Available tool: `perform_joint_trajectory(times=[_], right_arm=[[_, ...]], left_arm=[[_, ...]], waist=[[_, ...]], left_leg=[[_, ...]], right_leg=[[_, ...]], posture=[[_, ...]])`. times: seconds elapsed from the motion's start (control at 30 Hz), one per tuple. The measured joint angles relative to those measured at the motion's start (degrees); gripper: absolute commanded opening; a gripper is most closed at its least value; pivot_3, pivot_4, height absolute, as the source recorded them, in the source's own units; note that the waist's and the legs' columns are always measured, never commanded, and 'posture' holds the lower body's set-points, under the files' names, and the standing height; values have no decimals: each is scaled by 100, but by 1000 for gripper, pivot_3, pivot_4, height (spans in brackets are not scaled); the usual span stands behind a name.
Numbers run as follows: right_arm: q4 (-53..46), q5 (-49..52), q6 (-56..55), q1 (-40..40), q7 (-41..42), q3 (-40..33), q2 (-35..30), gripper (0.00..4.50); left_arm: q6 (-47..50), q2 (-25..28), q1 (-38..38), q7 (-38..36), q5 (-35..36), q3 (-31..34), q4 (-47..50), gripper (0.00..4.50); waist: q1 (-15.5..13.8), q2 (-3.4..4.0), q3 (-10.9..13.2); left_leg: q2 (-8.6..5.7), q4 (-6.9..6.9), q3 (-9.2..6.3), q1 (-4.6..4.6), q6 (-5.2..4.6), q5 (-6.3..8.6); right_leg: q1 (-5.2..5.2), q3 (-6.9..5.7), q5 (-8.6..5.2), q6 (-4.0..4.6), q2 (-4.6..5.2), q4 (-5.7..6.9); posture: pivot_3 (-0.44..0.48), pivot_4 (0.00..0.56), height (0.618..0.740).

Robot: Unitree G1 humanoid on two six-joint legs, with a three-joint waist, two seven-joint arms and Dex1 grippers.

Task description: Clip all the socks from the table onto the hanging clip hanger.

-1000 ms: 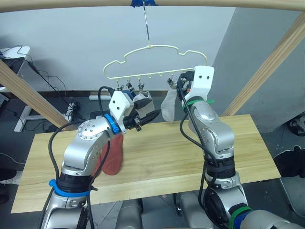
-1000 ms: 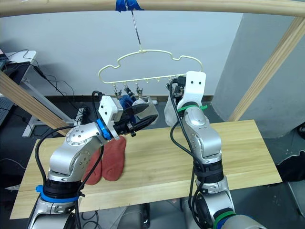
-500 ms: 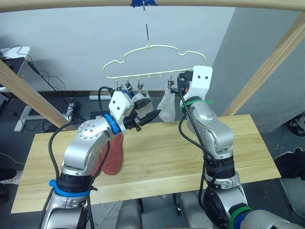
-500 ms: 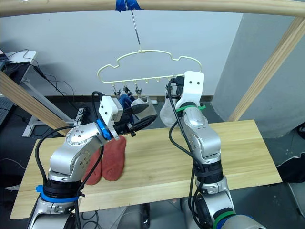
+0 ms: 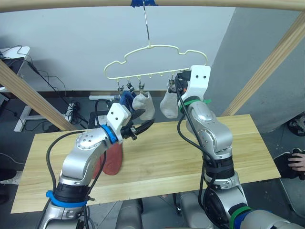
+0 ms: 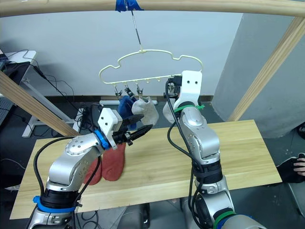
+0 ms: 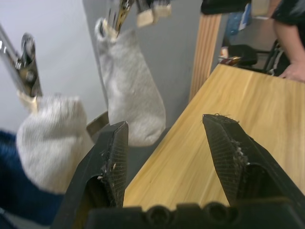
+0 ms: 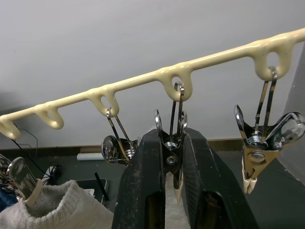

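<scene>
Clip hanger (image 5: pixel 152 62) hung from wooden bar, above far edge of desk (image 5: pixel 157 157). Two blue socks and two grey socks (image 5: pixel 145 106) hung from its clips; second grey sock (image 5: pixel 167 106) just beside right gripper (image 8: pixel 167 191). Right jaws pinched on metal clip (image 8: pixel 175 138) at hanger. Left gripper (image 7: pixel 167 143) held above desk, jaws wide, empty. Two rust-red socks (image 6: pixel 112 162) lay on desk, under left arm.
</scene>
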State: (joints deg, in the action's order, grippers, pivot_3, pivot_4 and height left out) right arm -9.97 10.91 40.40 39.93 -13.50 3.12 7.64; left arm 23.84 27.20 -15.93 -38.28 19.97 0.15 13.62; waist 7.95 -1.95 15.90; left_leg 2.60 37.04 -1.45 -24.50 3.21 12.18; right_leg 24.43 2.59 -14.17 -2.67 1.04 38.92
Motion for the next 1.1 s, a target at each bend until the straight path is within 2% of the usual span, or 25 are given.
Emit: perform_joint_trajectory(times=[0.07, 0.17, 0.3, 0.33, 0.43, 0.53, 0.8, 1.0, 1.1], right_arm=[[0, 9, -10, 0, 5, -13, 0, 174], [0, 71, -13, 0, 10, -16, 0, 174], [1, 158, -13, 0, 5, -15, 0, 174], [1, 161, -13, 0, 2, -18, 0, 174], [1, 172, -12, -1, 0, -18, 0, 174], [1, 186, -8, -1, 9, -16, 0, 174], [1, 209, 15, -4, 24, -2, 0, 174], [0, 234, 37, -28, 65, 28, 0, 174], [0, 240, 42, -57, 65, 35, 0, 174]], left_arm=[[-73, -9, 230, 141, -110, 22, 0, 2736], [-73, -229, 485, 479, -223, 46, -6, 3237], [-78, -464, 867, 1164, -488, 293, -79, 4452], [-79, -531, 955, 1361, -571, 359, -133, 4495], [-17, -899, 1053, 2116, -785, 633, -630, 4500], [126, -1085, 1027, 2567, -915, 758, -1207, 4500], [191, -1275, 639, 3059, -1119, 812, -2191, 4500], [201, -1297, 283, 3201, -1136, 862, -2578, 4500], [207, -1268, 282, 3159, -1179, 851, -2605, 3910]], waist=[[1, 1, -1], [-1, 0, -1], [-2, -1, -5], [-1, -1, -5], [-2, -3, -6], [-1, -4, -7], [-2, -6, -8], [1, -6, -12], [2, -7, -18]], left_leg=[[0, -1, 1, 0, 0, 0], [0, 0, 0, 0, 0, 0], [1, 0, 0, 1, 0, 0], [1, 0, 1, 2, 0, 0], [1, 1, 0, 2, -2, -1], [1, 1, 0, 2, -3, -2], [1, 1, 0, 2, -3, -2], [0, 0, 1, 3, -4, -2], [1, -1, 1, 5, -3, -2]], right_leg=[[1, 1, 0, 0, 0, 0], [1, 0, 0, 0, 0, 0], [1, 0, 0, 0, 0, 1], [1, 1, 0, 0, 0, 1], [1, -1, 0, 1, 0, 2], [1, -2, 1, 2, 0, 3], [1, -3, 1, 2, 0, 3], [0, -1, 1, 2, 0, 4], [0, -1, 1, 2, 0, 4]], posture=[[-164, 202, 740], [-164, 207, 740], [-164, 212, 740], [-164, 212, 740], [-168, 216, 740], [-172, 217, 740], [-180, 222, 740], [-190, 222, 740], [-192, 219, 740]])
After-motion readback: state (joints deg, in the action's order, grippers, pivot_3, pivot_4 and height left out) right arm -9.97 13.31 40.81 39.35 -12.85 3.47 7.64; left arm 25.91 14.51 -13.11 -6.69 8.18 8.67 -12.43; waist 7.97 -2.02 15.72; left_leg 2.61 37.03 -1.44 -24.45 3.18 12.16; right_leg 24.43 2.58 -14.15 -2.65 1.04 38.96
